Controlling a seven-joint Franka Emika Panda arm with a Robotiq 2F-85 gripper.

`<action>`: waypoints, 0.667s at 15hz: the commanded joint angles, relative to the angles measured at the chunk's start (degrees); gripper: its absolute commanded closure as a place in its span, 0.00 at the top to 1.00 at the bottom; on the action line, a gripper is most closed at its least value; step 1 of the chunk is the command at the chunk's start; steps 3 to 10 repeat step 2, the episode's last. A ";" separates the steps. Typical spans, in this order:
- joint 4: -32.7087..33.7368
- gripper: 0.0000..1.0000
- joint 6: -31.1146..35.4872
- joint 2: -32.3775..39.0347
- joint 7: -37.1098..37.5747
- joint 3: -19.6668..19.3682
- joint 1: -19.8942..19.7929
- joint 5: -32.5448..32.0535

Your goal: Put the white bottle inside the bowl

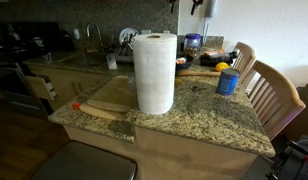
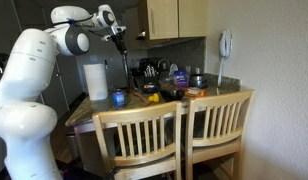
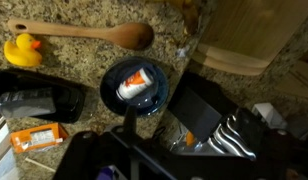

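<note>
The placing step looks finished. In the wrist view the round dark bowl (image 3: 134,86) sits on the speckled granite counter (image 3: 79,68), and the small whitish bottle with an orange end (image 3: 134,82) lies on its side inside it, within the rim and touching nothing outside the bowl. The long wooden spoon (image 3: 94,35) lies just past the bowl toward the top of that view. The yellow rubber duck (image 3: 22,50) is further off on the same side, and the pale wooden cutting board (image 3: 239,40) is up and away from the bowl at the opposite corner. In an exterior view the black Robotiq gripper (image 2: 121,42) hangs well above the counter and carries nothing that I can see. I cannot tell whether its jaws are spread or pressed together, as only dark shapes show at the bottom of the wrist view. My judgement is that the next move needs no grasp, only a clean withdrawal straight away from the bowl so the bottle lies undisturbed.
</note>
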 commanded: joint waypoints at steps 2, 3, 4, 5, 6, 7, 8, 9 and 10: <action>-0.64 1.00 -1.01 0.13 -1.03 0.49 -0.50 1.49; -0.64 1.00 -1.01 0.13 -1.03 0.49 -0.50 1.49; -0.64 1.00 -1.01 0.13 -1.03 0.49 -0.50 1.49; -0.64 1.00 -1.01 0.13 -1.03 0.49 -0.50 1.49; -0.64 1.00 -1.01 0.13 -1.03 0.49 -0.50 1.49; -0.64 1.00 -1.01 0.13 -1.03 0.49 -0.50 1.49; -0.64 1.00 -1.01 0.13 -1.03 0.49 -0.50 1.49; -0.64 1.00 -1.01 0.13 -1.03 0.49 -0.50 1.49; -0.64 1.00 -1.01 0.13 -1.03 0.49 -0.50 1.49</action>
